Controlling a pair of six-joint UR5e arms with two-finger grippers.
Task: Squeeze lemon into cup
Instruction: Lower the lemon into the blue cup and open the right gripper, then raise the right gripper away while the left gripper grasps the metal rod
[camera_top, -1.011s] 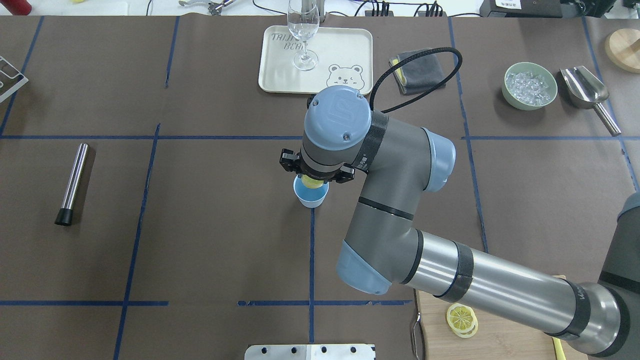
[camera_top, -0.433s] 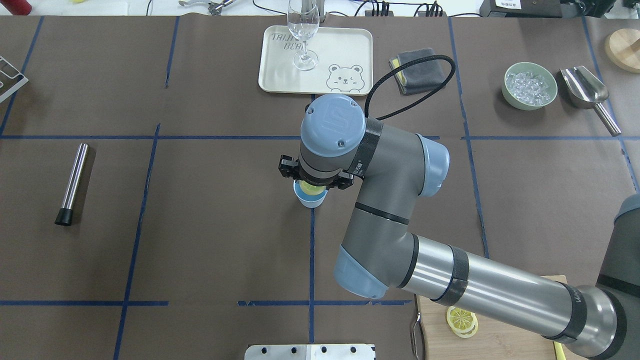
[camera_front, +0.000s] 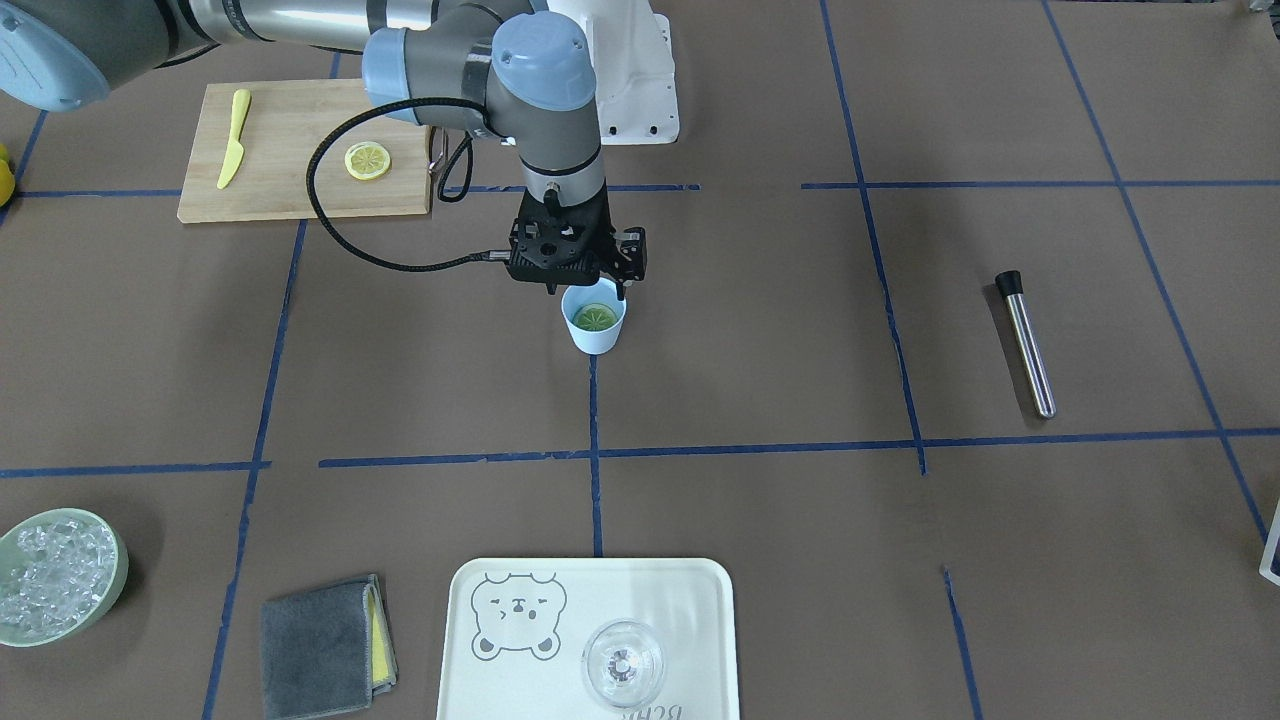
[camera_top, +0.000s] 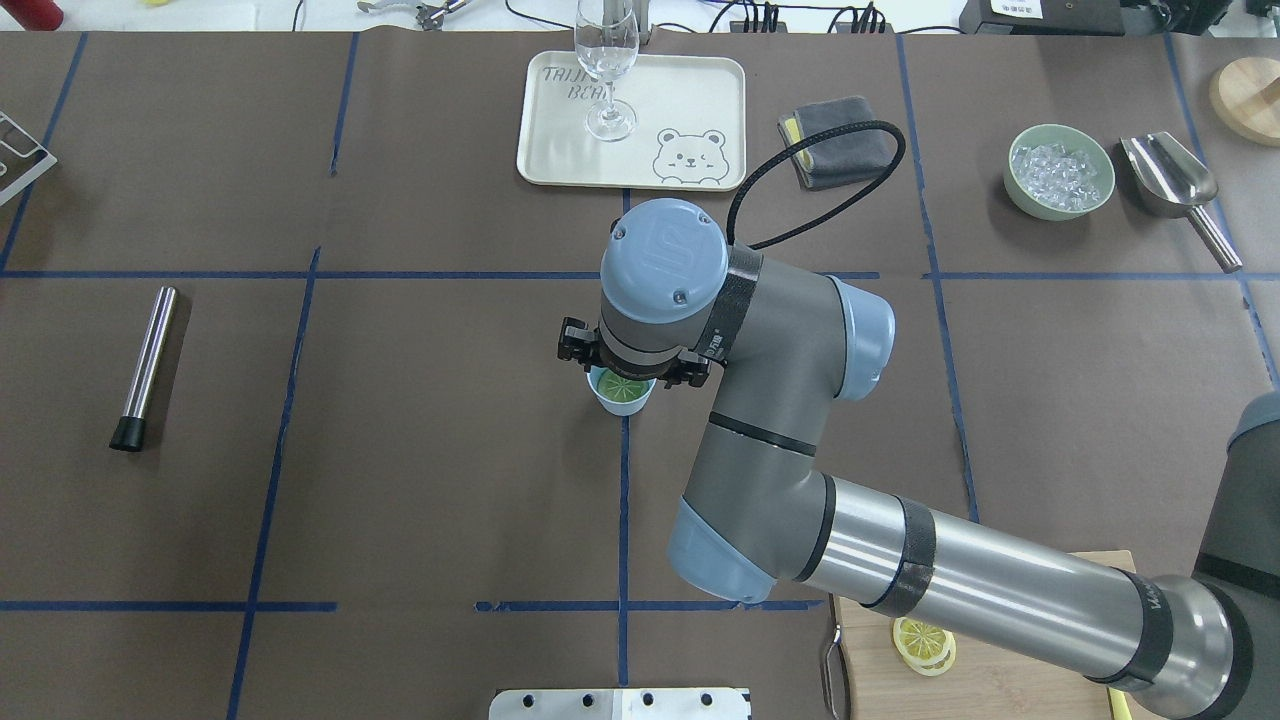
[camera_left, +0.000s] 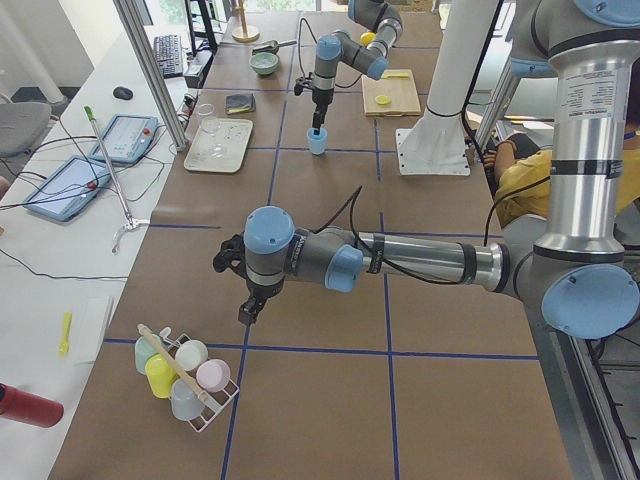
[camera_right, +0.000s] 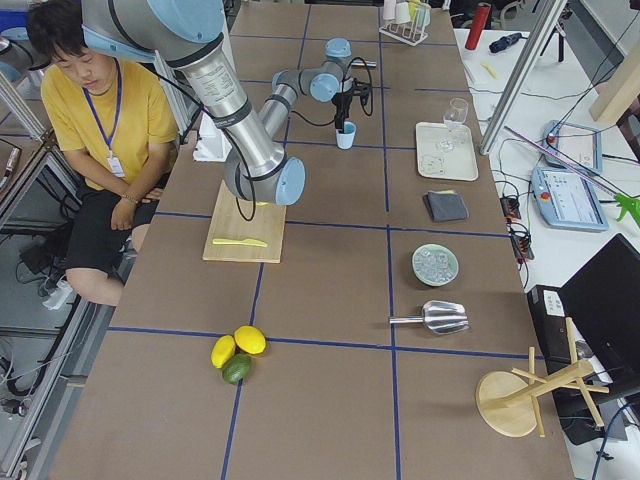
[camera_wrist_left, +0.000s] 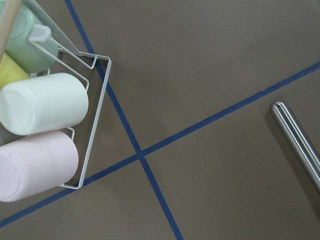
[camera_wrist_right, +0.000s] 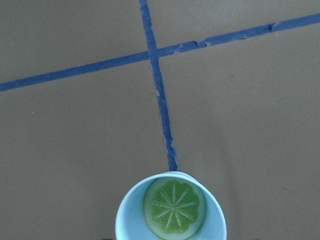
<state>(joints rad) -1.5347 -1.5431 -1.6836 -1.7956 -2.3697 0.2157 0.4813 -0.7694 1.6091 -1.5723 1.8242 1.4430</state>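
Note:
The pale-blue cup stands at the table's middle on a blue tape line. A lemon slice lies flat inside it, spoked face up, looking greenish; it also shows in the right wrist view and the overhead view. My right gripper hangs just above the cup's rim, its fingers spread apart and empty. A second lemon slice lies on the cutting board. My left gripper hovers over the table near a cup rack; it is wide open.
A yellow knife lies on the board. A steel rod lies on my left. A tray with a clear glass, a grey cloth, a green bowl of ice and a scoop line the far side. A cup rack stands at my far left.
The lemon slice was between the right gripper's fingers over the cup; now it lies flat inside the cup. The right wrist has shifted slightly toward the robot.

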